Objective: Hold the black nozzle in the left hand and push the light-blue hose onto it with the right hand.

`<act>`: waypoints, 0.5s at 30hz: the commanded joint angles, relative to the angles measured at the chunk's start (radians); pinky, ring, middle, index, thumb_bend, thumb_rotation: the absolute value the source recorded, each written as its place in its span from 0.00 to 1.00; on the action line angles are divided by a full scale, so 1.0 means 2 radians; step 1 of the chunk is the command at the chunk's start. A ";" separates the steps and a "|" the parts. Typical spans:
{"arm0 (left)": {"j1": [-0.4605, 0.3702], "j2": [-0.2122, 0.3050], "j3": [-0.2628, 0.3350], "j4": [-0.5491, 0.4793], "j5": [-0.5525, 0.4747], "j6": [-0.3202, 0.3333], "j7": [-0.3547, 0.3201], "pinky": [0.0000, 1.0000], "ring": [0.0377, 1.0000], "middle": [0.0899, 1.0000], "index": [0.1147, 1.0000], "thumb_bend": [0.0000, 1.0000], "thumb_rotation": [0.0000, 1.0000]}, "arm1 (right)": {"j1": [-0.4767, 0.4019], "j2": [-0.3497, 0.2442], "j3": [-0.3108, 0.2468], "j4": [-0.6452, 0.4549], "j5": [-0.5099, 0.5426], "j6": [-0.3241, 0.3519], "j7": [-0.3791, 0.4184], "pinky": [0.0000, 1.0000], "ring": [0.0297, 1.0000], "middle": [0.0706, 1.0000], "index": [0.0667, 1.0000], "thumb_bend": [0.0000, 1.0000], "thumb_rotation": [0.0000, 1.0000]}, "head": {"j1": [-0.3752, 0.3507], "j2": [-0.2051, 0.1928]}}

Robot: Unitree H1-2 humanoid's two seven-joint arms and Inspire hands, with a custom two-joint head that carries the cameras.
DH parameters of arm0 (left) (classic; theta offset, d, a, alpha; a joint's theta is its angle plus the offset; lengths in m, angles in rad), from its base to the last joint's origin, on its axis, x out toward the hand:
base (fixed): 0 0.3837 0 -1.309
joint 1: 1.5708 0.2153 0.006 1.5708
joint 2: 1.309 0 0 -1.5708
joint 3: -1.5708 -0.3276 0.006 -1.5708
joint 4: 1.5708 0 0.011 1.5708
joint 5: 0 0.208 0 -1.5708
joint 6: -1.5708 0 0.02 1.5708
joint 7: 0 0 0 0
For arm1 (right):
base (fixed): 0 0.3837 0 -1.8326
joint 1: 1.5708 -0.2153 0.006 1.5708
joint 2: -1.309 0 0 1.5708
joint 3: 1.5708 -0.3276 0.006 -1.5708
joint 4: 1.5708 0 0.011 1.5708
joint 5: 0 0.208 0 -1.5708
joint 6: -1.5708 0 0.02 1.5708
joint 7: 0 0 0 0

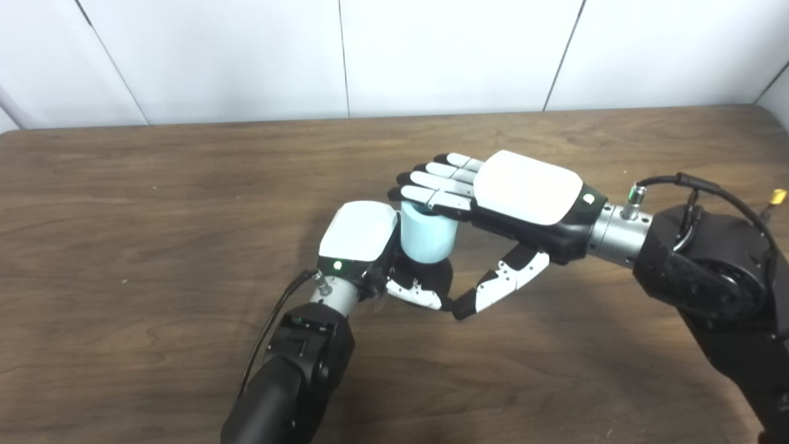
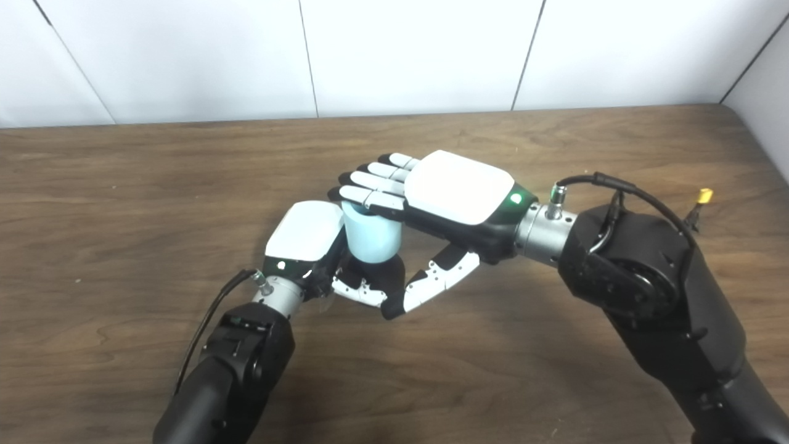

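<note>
Near the middle of the wooden table, the left hand is wrapped around a black nozzle (mostly hidden), with the light-blue hose standing upright on it. To the right, the right hand lies flat, fingers spread atop the hose, gripping nothing.

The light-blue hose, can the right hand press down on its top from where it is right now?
Probably yes. The right hand lies flat, its fingers over the top of the light-blue hose, with nothing visibly between them. The left hand grips lower down, around the base, leaving the top free.
</note>
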 commanded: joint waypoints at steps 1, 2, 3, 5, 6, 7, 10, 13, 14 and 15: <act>-0.005 -0.002 -0.001 -0.008 0.006 -0.003 0.001 0.50 0.53 0.47 0.37 0.50 0.00 | 0.002 -0.007 0.002 0.003 0.004 0.004 0.004 0.97 0.96 0.94 0.93 0.65 0.95 | -0.001 0.001; -0.005 -0.002 -0.001 -0.008 0.006 -0.004 0.000 0.49 0.53 0.47 0.37 0.50 0.00 | 0.002 -0.008 0.003 0.004 0.003 0.004 0.004 0.98 0.96 0.94 0.93 0.66 0.95 | -0.001 0.001; -0.005 -0.001 -0.002 -0.008 0.006 -0.004 0.001 0.49 0.53 0.47 0.37 0.50 0.00 | 0.002 -0.010 0.007 0.004 0.001 0.005 0.009 0.98 0.97 0.95 0.93 0.66 0.96 | -0.001 0.001; -0.005 -0.001 -0.002 -0.010 0.006 -0.004 -0.002 0.49 0.52 0.47 0.37 0.50 0.00 | 0.001 -0.013 0.013 0.006 -0.002 0.006 0.016 1.00 0.98 0.96 0.95 0.65 0.98 | 0.000 0.002; -0.006 -0.001 -0.002 -0.010 0.007 -0.004 -0.004 0.50 0.53 0.47 0.37 0.50 0.00 | 0.001 -0.014 0.015 0.007 -0.003 0.007 0.018 1.00 0.98 0.96 0.95 0.65 0.99 | -0.001 0.003; -0.007 -0.001 -0.002 -0.011 0.008 -0.003 -0.008 0.50 0.53 0.47 0.37 0.50 0.00 | 0.003 -0.015 0.018 0.009 -0.004 0.008 0.018 1.00 0.98 0.96 0.94 0.65 0.99 | -0.001 0.003; -0.008 -0.001 -0.003 -0.012 0.011 -0.001 -0.014 0.50 0.52 0.47 0.37 0.50 0.00 | 0.008 -0.017 0.025 0.015 -0.010 0.007 0.018 0.98 0.97 0.95 0.94 0.66 0.99 | 0.000 0.005; -0.008 -0.002 -0.003 -0.010 0.015 -0.002 -0.013 0.49 0.52 0.47 0.37 0.50 0.00 | 0.014 -0.021 0.031 0.020 -0.016 0.004 0.017 0.95 0.97 0.94 0.94 0.67 1.00 | -0.001 0.005; -0.008 -0.002 -0.002 -0.010 0.015 -0.003 -0.012 0.49 0.52 0.47 0.37 0.50 0.00 | 0.016 -0.022 0.033 0.021 -0.018 0.003 0.017 0.94 0.97 0.95 0.94 0.68 1.00 | -0.001 0.005; -0.008 -0.002 -0.002 -0.010 0.016 -0.003 -0.012 0.49 0.52 0.47 0.37 0.50 0.00 | 0.019 -0.024 0.036 0.024 -0.020 0.002 0.017 0.94 0.97 0.95 0.94 0.68 1.00 | -0.001 0.005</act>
